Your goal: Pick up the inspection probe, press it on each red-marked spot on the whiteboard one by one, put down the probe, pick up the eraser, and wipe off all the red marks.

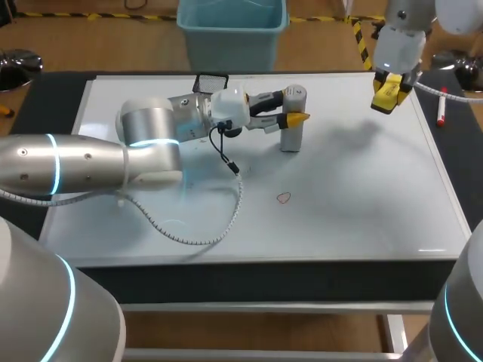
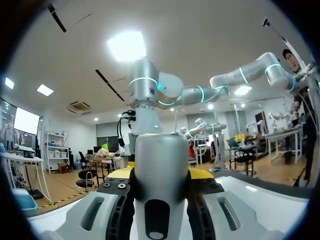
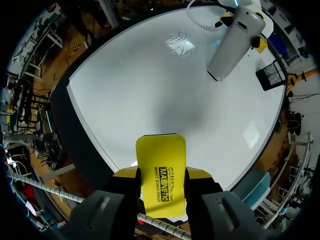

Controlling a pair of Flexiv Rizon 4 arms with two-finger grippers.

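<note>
Red mark point(image 1: 283, 197) lies nearest on the whiteboard point(image 1: 362, 204): one small loop, not yet wiped. Beyond it the probe point(image 1: 292, 136) is held upright above the board, with the left end effector point(image 1: 294, 107) clamped across its upper body. Farthest, the right end effector point(image 1: 391, 92) grips the yellow eraser point(image 3: 161, 165) above the board's far right corner. Likely best: set the probe down standing, draw the left arm clear, then lay the eraser flat over the mark and wipe firmly.

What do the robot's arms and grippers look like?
The left arm and right arm are silver-white cylinders with glowing cyan rings. A coiled white cable and thin black cable hang from the left. Left gripper and right gripper: black, yellow tips.
</note>
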